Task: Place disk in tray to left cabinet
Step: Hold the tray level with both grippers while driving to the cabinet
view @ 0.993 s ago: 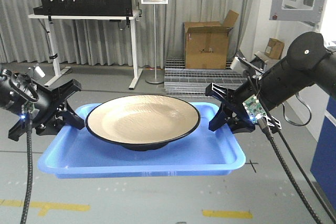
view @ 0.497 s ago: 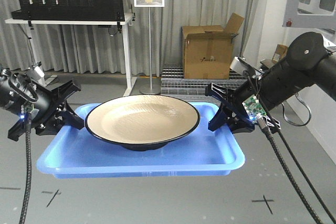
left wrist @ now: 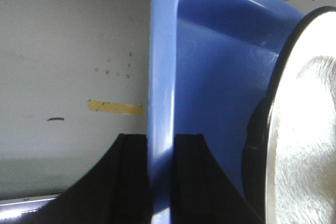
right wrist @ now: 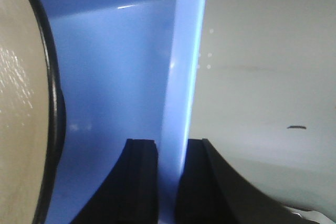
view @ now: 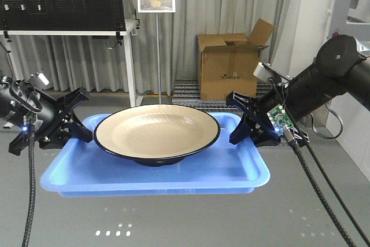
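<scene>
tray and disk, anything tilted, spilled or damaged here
Nothing stands out. The tray hangs about level, its short edges clamped by the left gripper and right gripper; the disk sits flat near its middle, no visible damage.

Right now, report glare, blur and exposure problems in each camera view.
Front-facing view: sharp, evenly lit, mild sheen on the glossy tan round plate. Left wrist view: that plate blows out to white, and the black left claw looks dark and soft around the rim of the bright blue rectangular plastic tray. Right wrist view: a glare streak runs along the tray's rim.
</scene>
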You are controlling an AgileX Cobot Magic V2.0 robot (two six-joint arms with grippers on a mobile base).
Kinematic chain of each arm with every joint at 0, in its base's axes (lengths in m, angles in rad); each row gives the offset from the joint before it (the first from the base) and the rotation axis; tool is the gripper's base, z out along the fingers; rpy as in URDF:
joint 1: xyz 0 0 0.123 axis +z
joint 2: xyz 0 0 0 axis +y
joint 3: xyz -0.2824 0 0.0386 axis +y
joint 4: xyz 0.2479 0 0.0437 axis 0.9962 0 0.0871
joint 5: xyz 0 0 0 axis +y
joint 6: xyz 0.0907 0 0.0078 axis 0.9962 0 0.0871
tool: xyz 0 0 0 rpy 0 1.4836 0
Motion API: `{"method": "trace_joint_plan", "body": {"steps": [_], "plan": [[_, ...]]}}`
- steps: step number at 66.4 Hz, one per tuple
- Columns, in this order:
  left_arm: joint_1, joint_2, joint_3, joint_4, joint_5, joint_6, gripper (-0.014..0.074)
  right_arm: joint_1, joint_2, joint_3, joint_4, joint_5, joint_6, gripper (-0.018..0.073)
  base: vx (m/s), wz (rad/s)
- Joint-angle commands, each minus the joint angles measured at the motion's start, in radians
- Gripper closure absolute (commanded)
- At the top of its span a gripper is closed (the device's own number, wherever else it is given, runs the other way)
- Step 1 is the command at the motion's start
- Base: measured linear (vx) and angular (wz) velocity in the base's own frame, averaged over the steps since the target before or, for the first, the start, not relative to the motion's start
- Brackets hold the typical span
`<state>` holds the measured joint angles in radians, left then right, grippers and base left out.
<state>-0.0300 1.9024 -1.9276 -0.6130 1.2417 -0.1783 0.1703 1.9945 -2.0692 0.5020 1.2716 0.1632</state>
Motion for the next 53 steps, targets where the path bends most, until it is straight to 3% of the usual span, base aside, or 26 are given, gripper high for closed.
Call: {"method": "trace_joint_plan", "body": {"steps": [1, 53], "plan": [[-0.026, -0.067, -0.038, -0.202, 0.013, -0.015, 0.0596, 0.029, -0.071, -0.034, 0.184, 0.001, -0.012, 0.0564, 0.65, -0.01], [-0.026, -0.067, -0.038, -0.202, 0.012, -0.015, 0.0596, 0.029, -0.071, -0.034, 0.183, 0.0, -0.012, 0.0564, 0.63, -0.02]]}}
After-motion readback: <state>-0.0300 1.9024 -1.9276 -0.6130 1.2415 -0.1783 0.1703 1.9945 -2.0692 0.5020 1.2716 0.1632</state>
